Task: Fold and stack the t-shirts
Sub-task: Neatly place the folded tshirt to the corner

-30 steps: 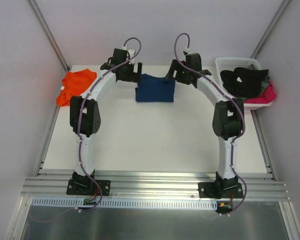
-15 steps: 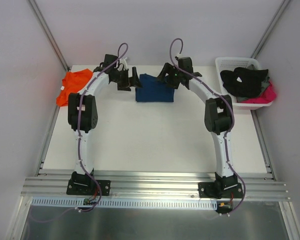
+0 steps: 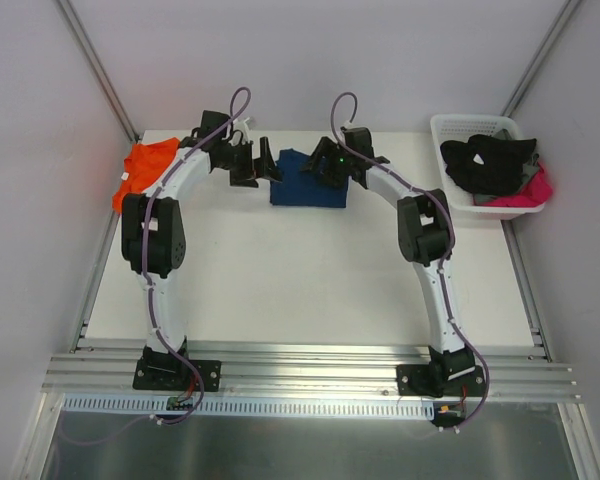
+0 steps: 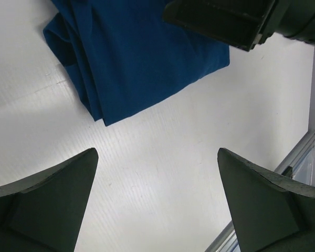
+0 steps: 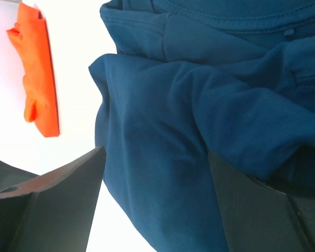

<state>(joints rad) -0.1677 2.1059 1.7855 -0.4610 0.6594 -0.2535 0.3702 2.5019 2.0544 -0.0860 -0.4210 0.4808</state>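
Note:
The navy blue t-shirt point(image 3: 305, 188) lies folded at the back middle of the white table point(image 3: 300, 270). The orange t-shirt point(image 3: 145, 168) lies crumpled at the back left. My left gripper point(image 3: 267, 166) is open and empty at the navy shirt's left edge; in the left wrist view it point(image 4: 156, 152) hangs over bare table with the shirt point(image 4: 142, 58) just beyond. My right gripper point(image 3: 320, 166) is open over the shirt's top. In the right wrist view it point(image 5: 156, 155) straddles a bunched navy fold point(image 5: 163, 131), and the orange shirt point(image 5: 39, 79) shows beyond.
A white basket point(image 3: 450, 125) holding black and pink clothes stands at the back right corner. Metal rails point(image 3: 310, 372) run along the near table edge by the arm bases. Grey walls close in the back and both sides.
Both grippers have drawn in toward the navy shirt. The right one moved left onto its top edge and the left one moved level to its left edge. The orange shirt has not moved.

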